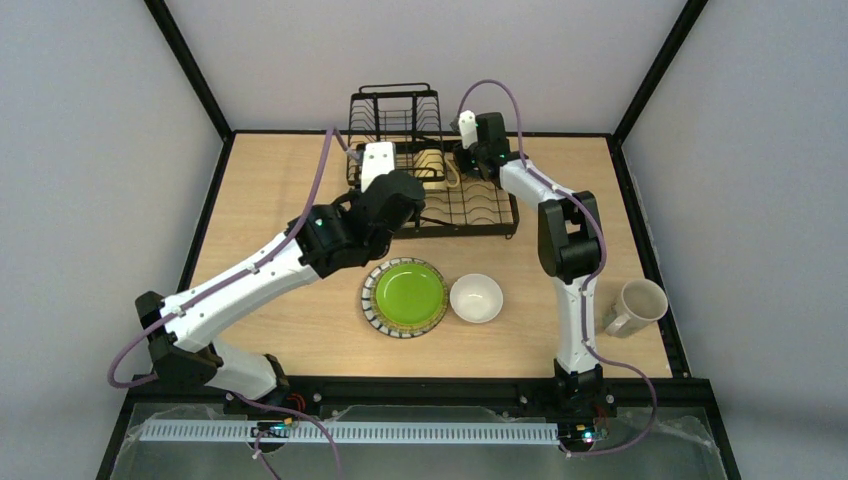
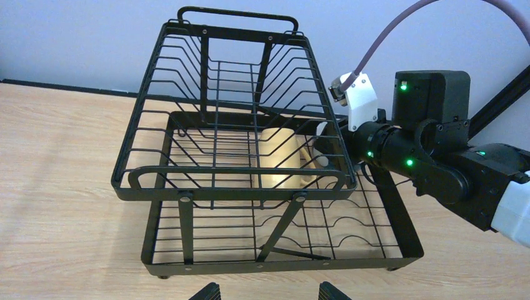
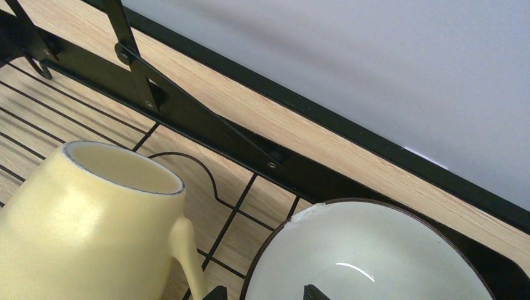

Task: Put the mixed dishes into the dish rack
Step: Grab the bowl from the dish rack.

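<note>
The black wire dish rack [image 1: 470, 215] stands at the back middle, and fills the left wrist view [image 2: 237, 178]. A yellow mug [image 3: 94, 219] sits on its flat tray, seen also from above [image 1: 430, 165] and in the left wrist view [image 2: 284, 159]. My right gripper [image 3: 267, 292] is open at the rack's right side [image 1: 463, 158], its jaws astride the dark rim of a bowl with a white inside [image 3: 375, 256] next to the mug. My left gripper [image 2: 270, 294] is open and empty in front of the rack [image 1: 412, 205]. The green striped-rim plate [image 1: 404, 297], white bowl [image 1: 476, 298] and cream mug [image 1: 635, 307] lie on the table.
The raised basket tier [image 2: 231, 100] holds nothing. Black frame posts and grey walls close in the table's back and sides. The right arm's elbow [image 1: 568, 235] stands between the rack and the cream mug.
</note>
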You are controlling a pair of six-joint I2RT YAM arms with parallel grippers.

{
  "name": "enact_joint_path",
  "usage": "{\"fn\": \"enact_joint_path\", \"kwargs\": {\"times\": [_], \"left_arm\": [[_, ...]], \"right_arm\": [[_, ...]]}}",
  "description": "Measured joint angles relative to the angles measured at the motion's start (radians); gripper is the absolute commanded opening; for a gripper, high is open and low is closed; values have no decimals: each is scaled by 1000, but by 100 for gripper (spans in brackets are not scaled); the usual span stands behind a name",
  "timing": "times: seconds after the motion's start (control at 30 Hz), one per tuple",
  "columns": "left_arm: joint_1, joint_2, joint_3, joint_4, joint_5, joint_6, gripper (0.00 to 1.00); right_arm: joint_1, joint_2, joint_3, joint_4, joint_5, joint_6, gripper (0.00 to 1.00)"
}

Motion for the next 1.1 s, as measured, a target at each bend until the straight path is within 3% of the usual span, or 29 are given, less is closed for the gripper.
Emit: {"fn": "enact_joint_path", "kwargs": {"times": [0.3,0.47,0.77,1.1], "left_arm": [[2,-26,-44,31,3,0,91],[7,-30,-44,34,6,1,91],[13,-36,-44,39,10,2,91],[13,-43,-45,39,19,2,91]], "right_arm": [[0,6,0,1,14,-11,63],[0,30,1,-4,14,-8,53],[3,44,3,-26,24,12,1],[6,43,8,-29,42,21,0]]}}
